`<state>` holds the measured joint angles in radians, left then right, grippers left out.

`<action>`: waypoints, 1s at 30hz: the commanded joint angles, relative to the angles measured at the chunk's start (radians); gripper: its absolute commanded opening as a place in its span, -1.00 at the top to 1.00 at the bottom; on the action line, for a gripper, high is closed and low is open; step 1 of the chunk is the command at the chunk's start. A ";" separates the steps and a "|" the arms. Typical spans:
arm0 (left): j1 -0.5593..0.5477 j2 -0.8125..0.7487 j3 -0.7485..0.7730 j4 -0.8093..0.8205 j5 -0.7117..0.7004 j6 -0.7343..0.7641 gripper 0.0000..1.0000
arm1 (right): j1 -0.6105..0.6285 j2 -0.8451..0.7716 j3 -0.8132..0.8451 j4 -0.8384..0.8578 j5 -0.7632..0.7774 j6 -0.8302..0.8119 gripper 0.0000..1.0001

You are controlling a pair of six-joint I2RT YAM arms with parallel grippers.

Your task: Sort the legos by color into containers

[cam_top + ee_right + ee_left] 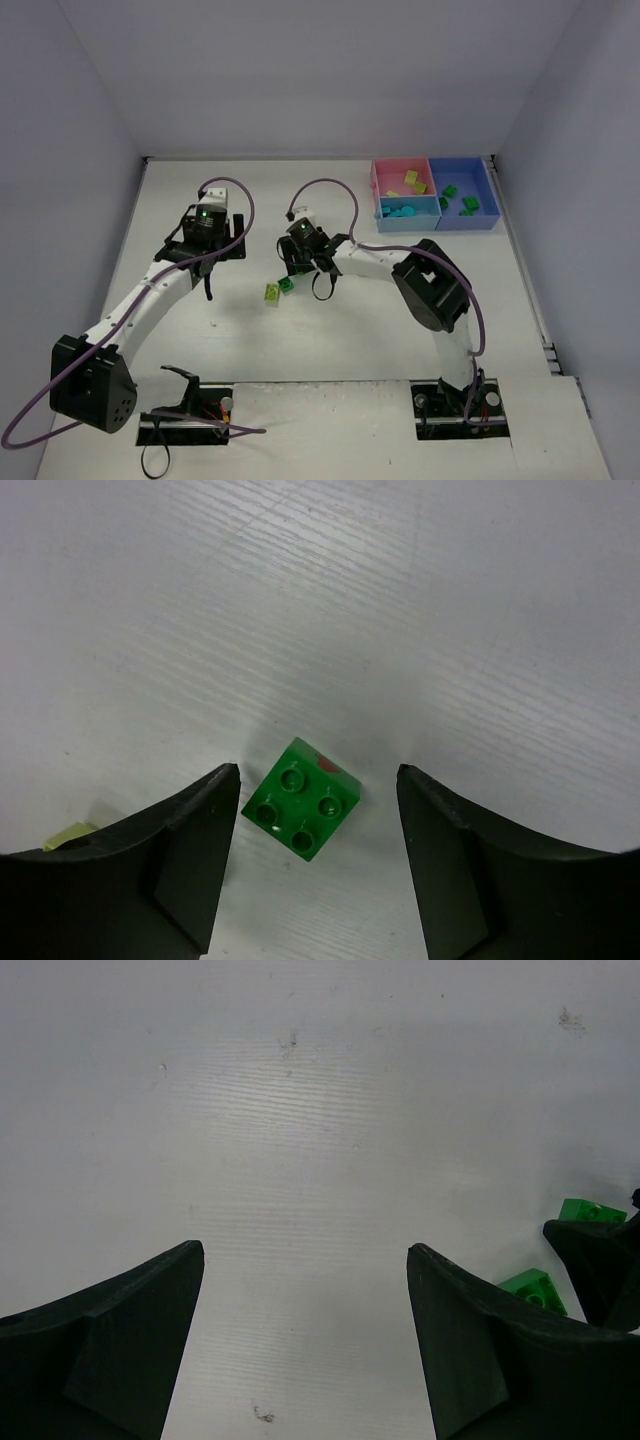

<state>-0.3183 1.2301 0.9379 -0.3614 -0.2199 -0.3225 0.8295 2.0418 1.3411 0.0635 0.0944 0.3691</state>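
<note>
Our right gripper hangs open over the green lego, which lies on the table between its fingers, seemingly touching neither and turned cornerwise to them; we judge a wrist twist would square its flat sides to the grip before closing.

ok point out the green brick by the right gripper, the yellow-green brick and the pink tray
green brick [301, 812]: right wrist view, studded top face
yellow-green brick [271, 293]: top view, its upper face
pink tray [389, 175]: top view, bare floor near left wall
</note>
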 commanded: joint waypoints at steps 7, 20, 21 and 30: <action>0.007 0.002 0.053 0.036 -0.018 0.007 -0.52 | 0.011 -0.011 -0.003 0.010 0.136 0.053 0.72; 0.008 -0.004 0.056 0.032 -0.001 0.008 -0.51 | -0.421 -0.344 -0.005 0.002 0.180 -0.183 1.00; 0.007 -0.003 0.058 0.032 0.004 0.008 -0.52 | -0.473 -0.353 0.001 0.002 0.168 -0.196 1.00; 0.007 0.006 0.067 0.016 -0.006 0.022 -0.52 | -0.860 -0.189 0.171 0.010 0.038 -0.222 0.79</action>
<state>-0.3183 1.2381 0.9394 -0.3630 -0.2104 -0.3176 -0.0193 1.7760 1.4445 0.0608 0.1925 0.1738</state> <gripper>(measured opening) 0.756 0.353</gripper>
